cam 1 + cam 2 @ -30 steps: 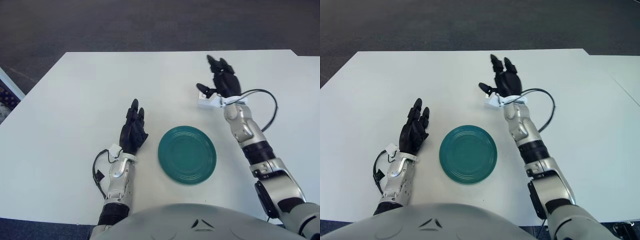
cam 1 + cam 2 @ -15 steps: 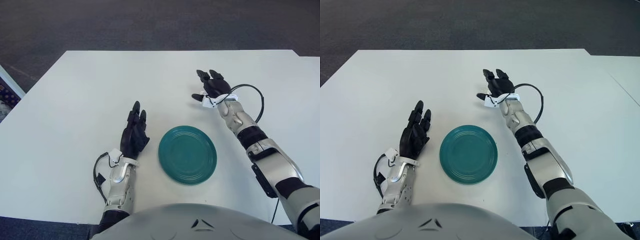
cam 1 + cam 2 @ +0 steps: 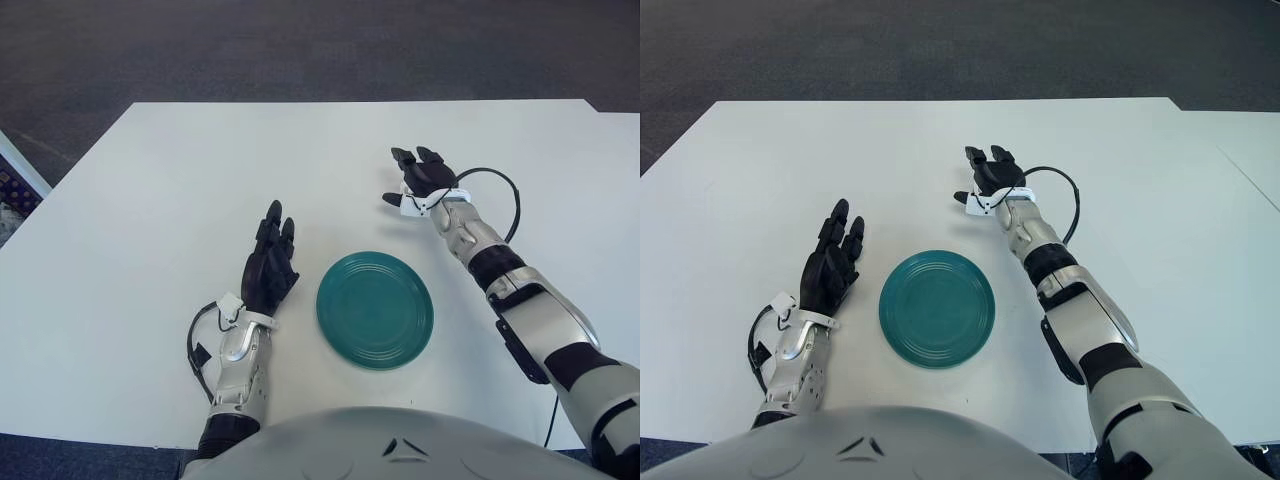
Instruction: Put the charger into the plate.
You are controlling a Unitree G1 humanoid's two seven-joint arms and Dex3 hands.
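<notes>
White rectangular table (image 3: 150, 200); round teal ceramic plate (image 3: 375, 309), lower centre; left hand (image 3: 268, 268), fingers spread, idle beside it. Right hand (image 3: 420, 175), upper right, fingers open over small white charger (image 3: 409, 203): grip should be secured before lifting.

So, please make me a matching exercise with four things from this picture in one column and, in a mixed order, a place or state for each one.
Things:
1. plate
2. charger
3. left hand
4. right hand

Places or states:
a. white, under the black fingers
b. green, empty, near the robot
c. open, left of the plate
d. open over the charger, beyond the plate

Pairs: 1-b, 2-a, 3-c, 4-d
</notes>
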